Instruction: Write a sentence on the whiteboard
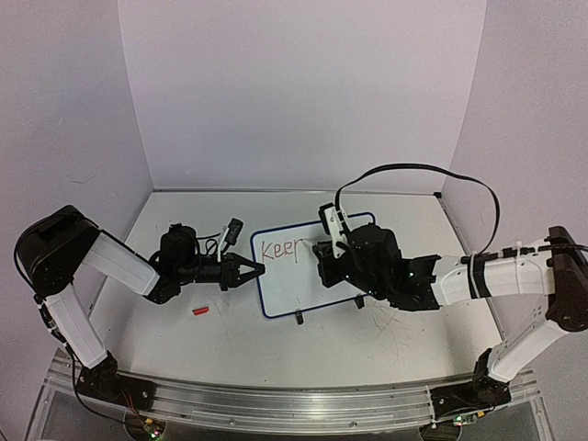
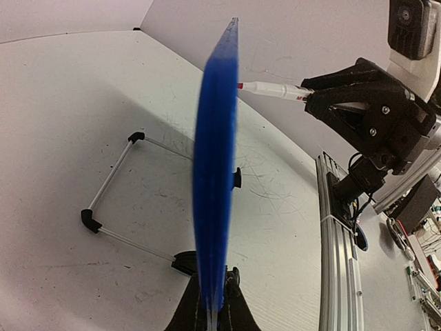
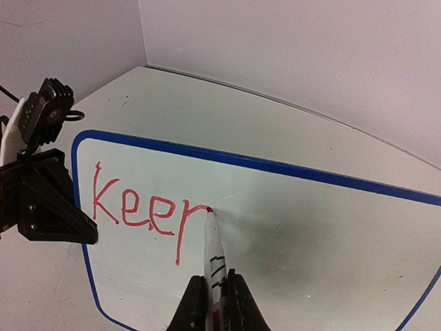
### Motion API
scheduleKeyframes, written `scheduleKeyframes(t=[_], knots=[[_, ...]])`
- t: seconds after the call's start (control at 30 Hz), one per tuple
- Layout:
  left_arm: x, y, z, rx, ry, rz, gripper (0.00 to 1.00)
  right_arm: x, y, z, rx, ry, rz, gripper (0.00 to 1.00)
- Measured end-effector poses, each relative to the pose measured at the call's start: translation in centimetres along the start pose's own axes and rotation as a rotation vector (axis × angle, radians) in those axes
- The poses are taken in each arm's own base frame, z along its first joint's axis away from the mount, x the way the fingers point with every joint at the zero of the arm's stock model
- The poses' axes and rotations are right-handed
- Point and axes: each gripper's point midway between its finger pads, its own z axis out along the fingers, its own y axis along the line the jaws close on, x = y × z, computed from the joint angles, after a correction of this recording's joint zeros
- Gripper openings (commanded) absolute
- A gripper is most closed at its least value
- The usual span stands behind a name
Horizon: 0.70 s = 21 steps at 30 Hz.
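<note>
The whiteboard (image 1: 299, 287) stands tilted at the table's middle, blue-rimmed. It shows edge-on in the left wrist view (image 2: 215, 172) and face-on in the right wrist view (image 3: 296, 234). The sentence (image 1: 276, 249) is red letters "Kee" plus a partly drawn fourth letter (image 3: 138, 207). My left gripper (image 1: 260, 269) is shut on the board's left edge (image 2: 215, 314). My right gripper (image 1: 323, 250) is shut on a white red-tipped marker (image 3: 215, 255). The marker's tip touches the board at the end of the last stroke. The marker also shows in the left wrist view (image 2: 272, 89).
A small red marker cap (image 1: 200, 311) lies on the table left of the board. Two black clip feet (image 1: 299, 319) sit under the board's near edge. A thin wire stand (image 2: 114, 186) lies behind the board. An aluminium rail (image 1: 276, 400) runs along the near edge.
</note>
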Motion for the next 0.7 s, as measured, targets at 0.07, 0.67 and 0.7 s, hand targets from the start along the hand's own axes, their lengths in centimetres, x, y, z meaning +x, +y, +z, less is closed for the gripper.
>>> scheduleKeyframes(t=[0.07, 0.67, 0.7], knots=[[0.00, 0.00, 0.00, 0.000, 0.000, 0.000, 0.00, 0.07, -0.01, 0.00, 0.000, 0.001, 0.002, 0.00], [0.01, 0.00, 0.00, 0.000, 0.001, -0.001, 0.00, 0.91, 0.20, -0.12, -0.010, 0.021, 0.017, 0.00], [0.01, 0.00, 0.00, 0.000, 0.000, 0.000, 0.00, 1.01, 0.31, -0.15, -0.014, 0.024, 0.017, 0.00]])
